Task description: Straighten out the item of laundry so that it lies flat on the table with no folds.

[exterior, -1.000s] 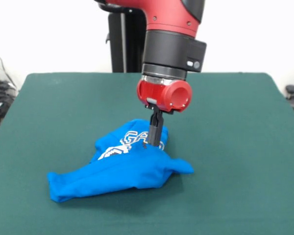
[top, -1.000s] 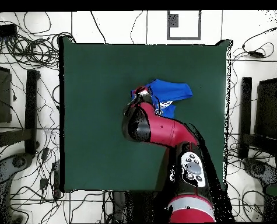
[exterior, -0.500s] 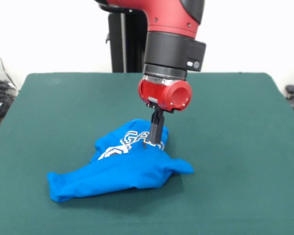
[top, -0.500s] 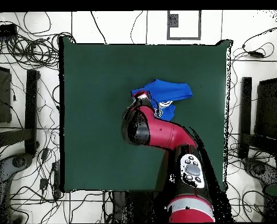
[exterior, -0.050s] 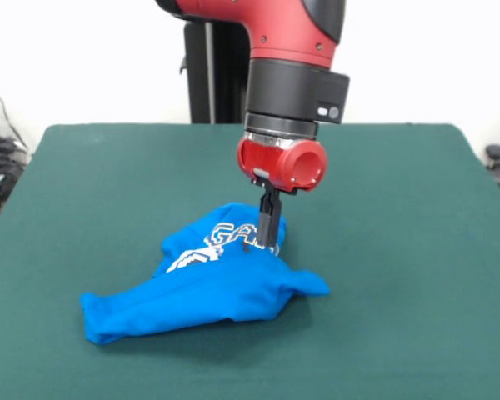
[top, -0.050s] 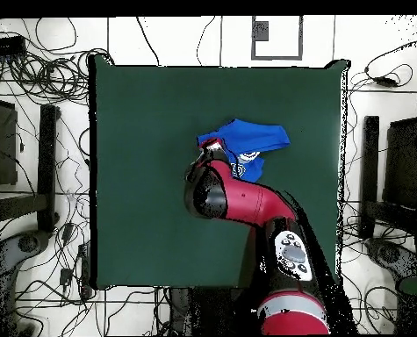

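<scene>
Counter (exterior, -0.050s: 417,217): one, dark green, set against a white wall. Item of laundry (exterior, -0.050s: 208,283): one, bright blue, white lettering, bunched and folded near the counter's middle. Hand (exterior, -0.050s: 269,237): one, fingers pinched together on a raised fold beside the lettering. Compared with a second ago, the hand is lowered slightly; the cloth is barely altered, so flattening is judged hardly begun.
</scene>
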Robot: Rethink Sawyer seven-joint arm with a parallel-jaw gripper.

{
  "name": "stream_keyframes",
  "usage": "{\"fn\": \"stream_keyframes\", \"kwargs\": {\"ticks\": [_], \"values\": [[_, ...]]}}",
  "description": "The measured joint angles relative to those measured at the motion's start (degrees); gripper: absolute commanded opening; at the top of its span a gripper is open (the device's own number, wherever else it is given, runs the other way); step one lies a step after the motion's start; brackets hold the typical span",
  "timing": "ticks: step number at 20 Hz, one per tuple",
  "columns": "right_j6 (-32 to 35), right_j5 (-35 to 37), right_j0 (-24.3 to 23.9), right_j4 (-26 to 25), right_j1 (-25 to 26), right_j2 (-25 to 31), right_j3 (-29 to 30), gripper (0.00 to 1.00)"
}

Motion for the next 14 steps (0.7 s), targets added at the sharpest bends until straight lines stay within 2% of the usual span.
{"fn": "stream_keyframes", "kwargs": {"ticks": [14], "values": [[0.0,-3.18,-2.6,-3.45,2.11,3.0,-0.01,0.0]]}}
